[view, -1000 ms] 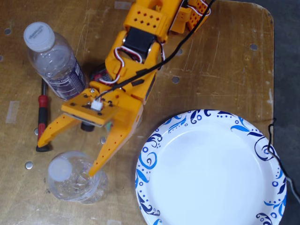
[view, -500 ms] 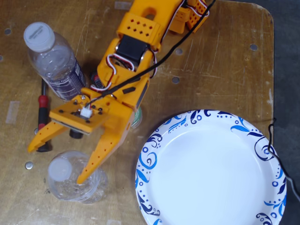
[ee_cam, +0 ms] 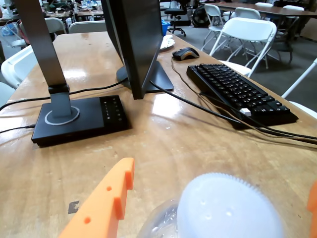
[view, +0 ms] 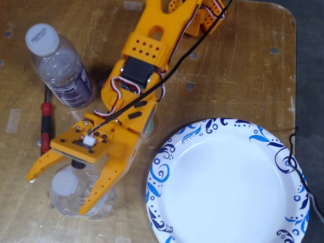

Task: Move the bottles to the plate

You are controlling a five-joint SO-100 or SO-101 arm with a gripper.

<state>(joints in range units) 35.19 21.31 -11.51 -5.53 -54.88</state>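
The orange plastic end effector (view: 58,190) is spread wide open, one finger on each side of the small bottle (view: 76,195). I cannot tell if a finger touches it. This bottle is clear, thin and crinkly. It stands straight up, so its round white cap (view: 65,183) points up at the fixed view. In the wrist view the cap (ee_cam: 229,208) is very close, white with a ridged edge, and an orange finger (ee_cam: 104,206) shows to its left.

To the right of the end effector in the fixed view lies the plate (view: 167,167). It is big, round and white, with blue swirls and leaves on its rim. The bottle is just beside it, not on it.

Farther back, beside the arm (view: 144,55), the tall bottle (view: 58,66) stands up too. It has a white cap and a dark label. A red screwdriver (view: 45,119) lies near it. The table (view: 238,76) is scratched brown wood.
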